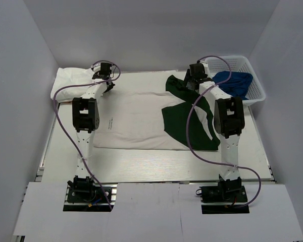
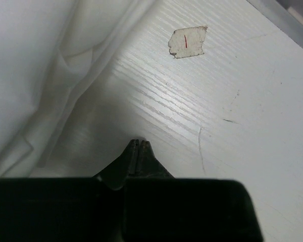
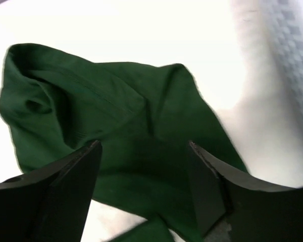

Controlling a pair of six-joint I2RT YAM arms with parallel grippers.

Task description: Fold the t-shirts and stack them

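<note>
A white t-shirt with dark green parts (image 1: 141, 118) lies spread flat across the middle of the table, its green sleeve (image 1: 178, 86) rumpled at the far right. A white cloth bundle (image 1: 73, 80) sits at the far left corner. My left gripper (image 1: 108, 85) is shut and empty just above the bare table (image 2: 207, 116), beside white cloth (image 2: 35, 75). My right gripper (image 3: 144, 151) is open, its jaws spread over the green sleeve (image 3: 101, 111) without holding it.
A white plastic basket (image 1: 255, 80) at the far right holds blue cloth (image 1: 235, 83). A small paper scrap with a red mark (image 2: 187, 41) is stuck on the table ahead of the left gripper. Grey walls enclose the table on three sides.
</note>
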